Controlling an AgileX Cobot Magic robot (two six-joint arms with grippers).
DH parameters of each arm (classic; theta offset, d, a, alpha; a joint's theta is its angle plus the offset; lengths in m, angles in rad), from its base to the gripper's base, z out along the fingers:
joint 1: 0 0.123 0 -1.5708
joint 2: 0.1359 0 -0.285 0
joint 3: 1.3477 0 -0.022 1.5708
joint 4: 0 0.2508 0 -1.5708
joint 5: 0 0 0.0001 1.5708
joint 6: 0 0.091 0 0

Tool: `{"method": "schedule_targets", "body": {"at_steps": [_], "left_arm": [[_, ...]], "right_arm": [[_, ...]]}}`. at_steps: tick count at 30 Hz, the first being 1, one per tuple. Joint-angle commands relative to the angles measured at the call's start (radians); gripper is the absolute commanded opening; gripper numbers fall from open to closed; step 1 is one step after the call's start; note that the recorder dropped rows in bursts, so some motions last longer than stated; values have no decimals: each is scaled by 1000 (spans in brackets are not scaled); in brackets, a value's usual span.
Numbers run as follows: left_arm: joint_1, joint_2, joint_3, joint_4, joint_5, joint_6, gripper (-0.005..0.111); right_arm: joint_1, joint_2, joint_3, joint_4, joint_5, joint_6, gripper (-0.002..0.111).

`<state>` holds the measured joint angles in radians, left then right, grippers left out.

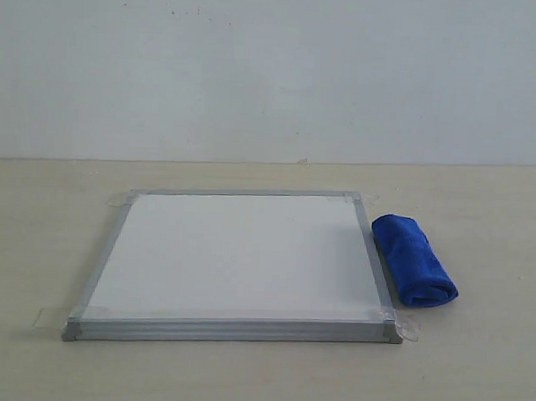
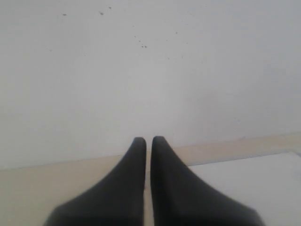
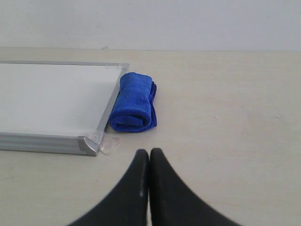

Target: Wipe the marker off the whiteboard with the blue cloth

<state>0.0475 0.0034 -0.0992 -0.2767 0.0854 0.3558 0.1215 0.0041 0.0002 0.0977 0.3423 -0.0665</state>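
The whiteboard lies flat on the beige table, its silver frame taped down at the corners. I see no marker line on its white face in any view. The blue cloth lies rolled up against the board's right edge, and shows again in the right wrist view beside the board. Neither arm appears in the exterior view. My right gripper is shut and empty, hanging short of the cloth's near end. My left gripper is shut and empty, facing the wall, with a board corner beside it.
Bare beige tabletop surrounds the board. A plain white wall stands behind the table. Clear tape tabs stick out from the board's corners.
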Motion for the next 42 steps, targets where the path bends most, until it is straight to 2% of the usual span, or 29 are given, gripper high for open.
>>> {"method": "schedule_targets", "body": {"at_steps": [1, 3, 9, 14, 19, 25, 34, 38, 42], "left_arm": [[3, -3, 99, 3, -157, -3, 4], [3, -3, 99, 6, -174, -1, 4], [3, -3, 99, 11, -101, 14, 4], [3, -3, 99, 13, -63, 90, 4], [3, -3, 99, 11, -29, 82, 4], [3, -3, 99, 4, 60, -31, 4], [3, -3, 99, 10, 198, -299, 4], [3, -3, 99, 144, 211, -426, 4], [3, -3, 99, 239, 211, -454, 4]], "right_arm": [[-2, -4, 0, 0, -9, 0, 0], [-2, -4, 0, 0, -9, 0, 0], [-2, -4, 0, 0, -9, 0, 0], [-2, -4, 0, 0, -9, 0, 0], [-2, -4, 0, 0, -9, 0, 0], [-2, -4, 0, 0, -9, 0, 0], [-2, -4, 0, 0, -9, 0, 0], [-2, -4, 0, 0, -9, 0, 0], [-2, -4, 0, 0, -9, 0, 0]]}}
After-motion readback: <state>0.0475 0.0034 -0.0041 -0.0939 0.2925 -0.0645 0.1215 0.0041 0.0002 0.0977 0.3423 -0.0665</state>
